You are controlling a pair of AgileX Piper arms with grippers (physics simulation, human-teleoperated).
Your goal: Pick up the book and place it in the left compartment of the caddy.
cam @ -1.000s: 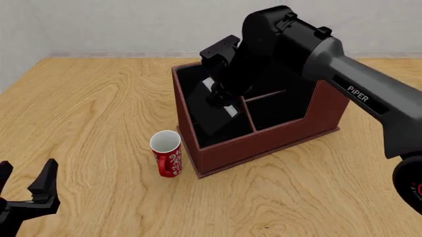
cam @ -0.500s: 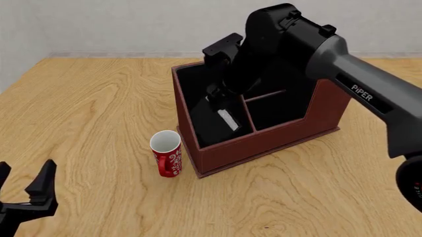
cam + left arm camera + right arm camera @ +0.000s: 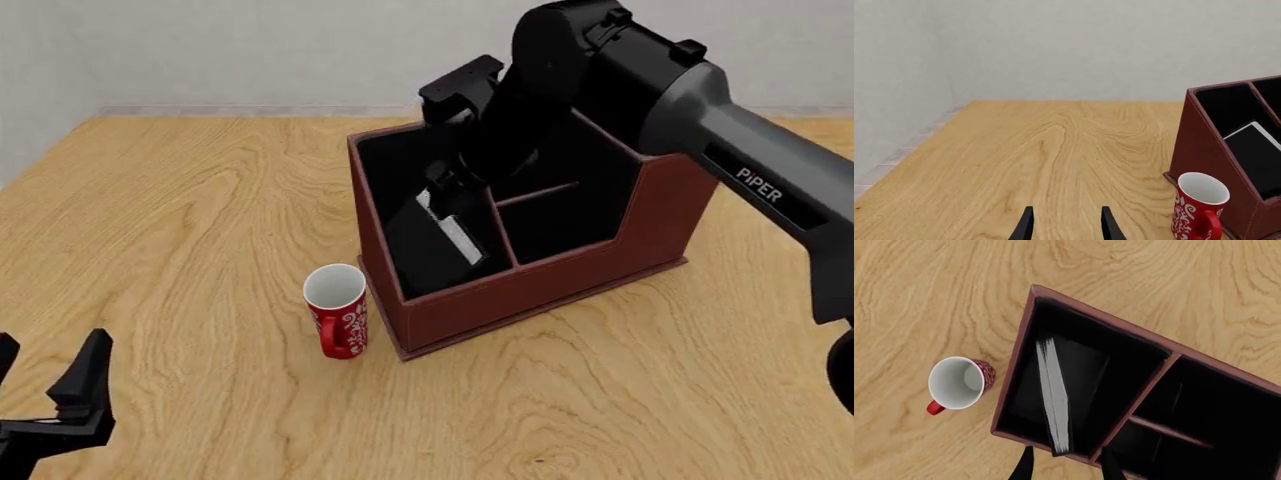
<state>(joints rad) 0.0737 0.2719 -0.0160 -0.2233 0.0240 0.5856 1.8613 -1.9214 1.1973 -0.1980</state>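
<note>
**A:** Wood-grain table (image 3: 200, 250) with a plain pale wall behind it, that's the whole scene. So where's your book (image 3: 1054, 395) sitting?

**B:** It's inside the caddy (image 3: 534, 290), down in the left compartment (image 3: 1084, 385), the long black-lined slot. Your right wrist view looks straight down on it: white page edges facing up, black cover, standing on edge and leaning at a slant across the slot. From the front you can catch a sliver of the white pages (image 3: 454, 232) near the divider.

**A:** Is your right gripper (image 3: 1063, 465) holding it?

**B:** Doesn't look like it. In that wrist view the two fingertips sit spread apart, with the near end of the book between them, and I can't see either one touching it. In the front view the right arm reaches over the caddy and hides only part of the slot.

**A:** And your left gripper (image 3: 47, 395)?

**B:** Down at the near left corner of the table, jaws spread wide with nothing in them. Its own camera shows both fingertips (image 3: 1026, 227) over bare wood, well apart from everything.

**A:** Anything else around?

**B:** One red mug (image 3: 336, 310) with white swirly patterning and a white inside, upright just beside the caddy's left wall. Can't tell if it's touching.
</note>
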